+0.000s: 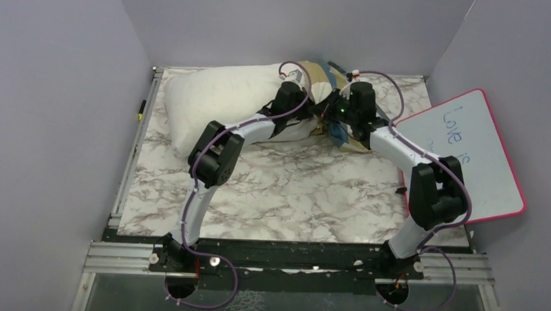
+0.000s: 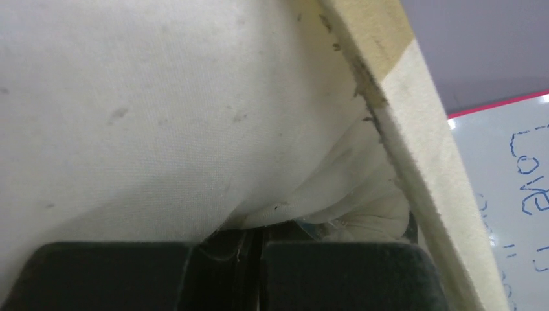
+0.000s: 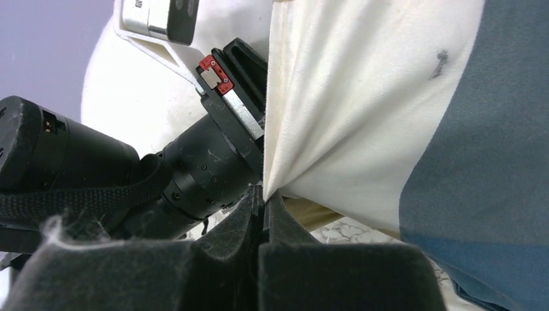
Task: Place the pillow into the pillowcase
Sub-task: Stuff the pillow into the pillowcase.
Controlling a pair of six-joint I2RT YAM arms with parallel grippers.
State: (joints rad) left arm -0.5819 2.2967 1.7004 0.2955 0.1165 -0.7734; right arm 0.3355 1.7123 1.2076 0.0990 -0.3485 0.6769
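**Position.** The large plump off-white rectangular pillow (image 1: 219,100) lies on the marble-patterned bench (image 1: 292,191), well to the left of the flat pink-rimmed whiteboard (image 1: 469,150). Its long axis points toward the whiteboard. The thin fabric pillowcase in blue, tan and cream blocks (image 1: 330,77) sits between the pillow and the whiteboard. It is bunched at the pillow end that faces the whiteboard and appears to cover only that end. Most of the pillow is outside the case.

**Jaws.** The right jaws, on the right arm (image 1: 436,190), are fully closed on a cream panel of the pillowcase. In the right wrist view the cloth runs in taut pleats into the tips. The left jaws, on the left arm (image 1: 216,156), are fully closed at the case mouth, on the side away from the whiteboard. Off-white cloth gathers at their tips. Whether it is pillow fabric or case fabric cannot be determined.

**Governing relation.** From both jaws, the exposed pillow body lies along the pillow's long axis, away from the whiteboard. The next move probably needs one of two things:
- the case mouth travels along that axis, away from the whiteboard;
- the pillow is fed toward the whiteboard.

The left arm is nearer the exposed body.

**Caution.** A pull on one side only may skew the mouth.
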